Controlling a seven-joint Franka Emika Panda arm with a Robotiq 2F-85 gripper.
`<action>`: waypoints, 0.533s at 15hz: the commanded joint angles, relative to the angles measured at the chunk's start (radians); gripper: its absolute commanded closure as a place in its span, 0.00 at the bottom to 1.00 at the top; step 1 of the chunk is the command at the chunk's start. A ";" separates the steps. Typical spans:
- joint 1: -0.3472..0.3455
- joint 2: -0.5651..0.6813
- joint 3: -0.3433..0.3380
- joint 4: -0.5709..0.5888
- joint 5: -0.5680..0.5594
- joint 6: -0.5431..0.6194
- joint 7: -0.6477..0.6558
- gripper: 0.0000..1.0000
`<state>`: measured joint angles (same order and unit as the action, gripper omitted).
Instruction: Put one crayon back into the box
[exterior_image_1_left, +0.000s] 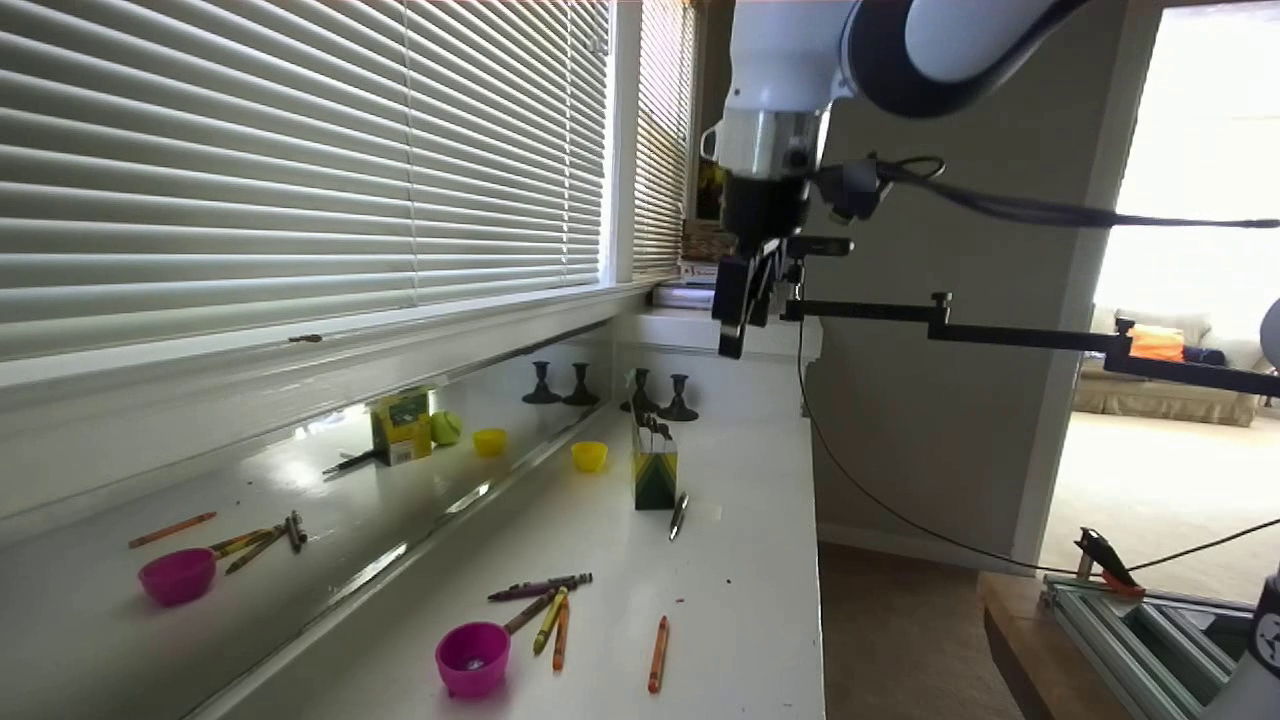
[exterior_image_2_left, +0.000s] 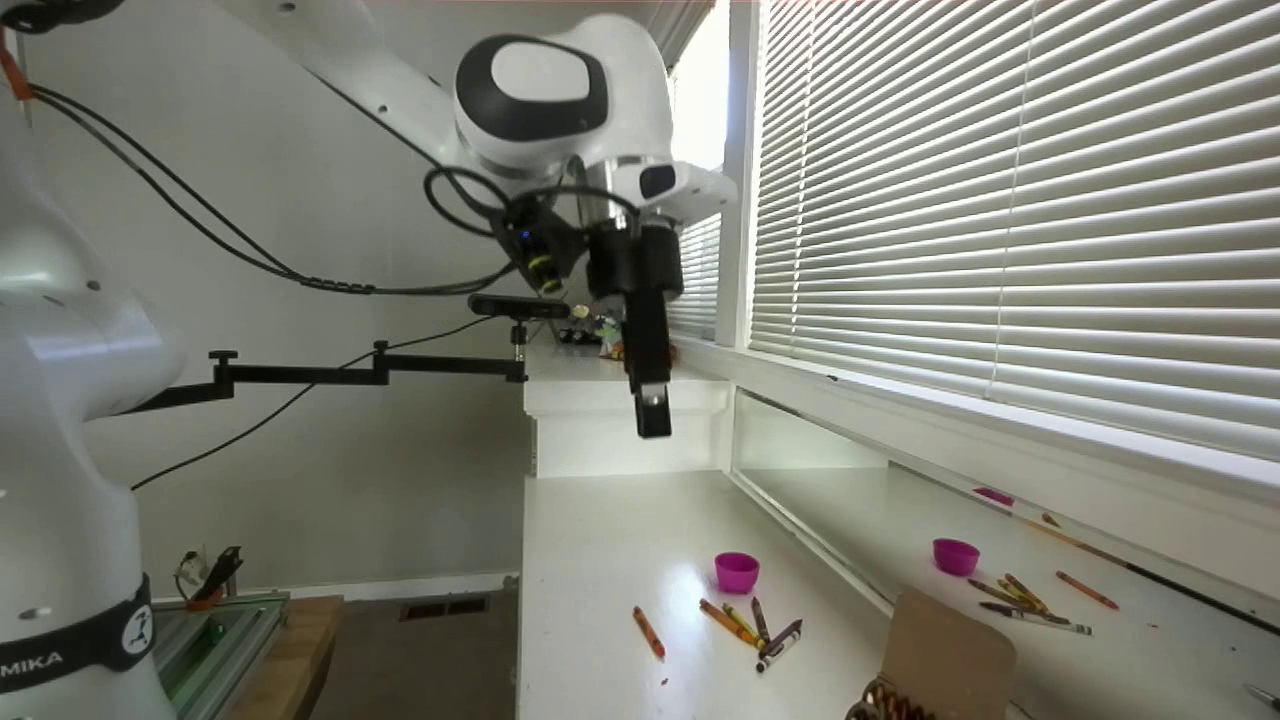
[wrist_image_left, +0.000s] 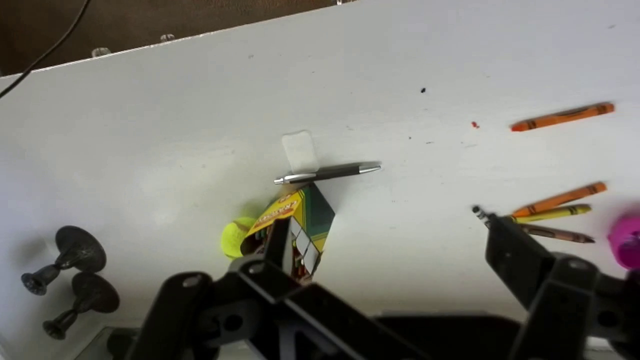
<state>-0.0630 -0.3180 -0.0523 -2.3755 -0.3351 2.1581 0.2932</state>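
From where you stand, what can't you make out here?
Wrist view: parts of the crayon box and one crayon, behind the pincer.
Wrist view: magenta cup, cut off by right edge.
Wrist view: red speck, too small to identify.
In an exterior view: crayon box, cut off by bottom edge.

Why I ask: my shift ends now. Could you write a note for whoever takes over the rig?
Tool: open, empty, above the counter.
Box: upright on the counter, open, beside the pen, with crayons inside.
Loose: an orange crayon lying apart, and a crayon cluster near the magenta cup.
Done: box stands open; whether any crayon has been returned, the pictures can't show.
Left: likely grasp one loose crayon, place it in the box and let go.
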 joint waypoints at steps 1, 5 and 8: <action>-0.020 -0.028 0.017 0.026 0.036 -0.039 -0.051 0.00; -0.018 -0.063 0.015 0.042 0.057 -0.076 -0.092 0.00; -0.018 -0.057 0.015 0.042 0.057 -0.076 -0.092 0.00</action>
<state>-0.0622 -0.3755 -0.0543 -2.3350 -0.2861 2.0837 0.2079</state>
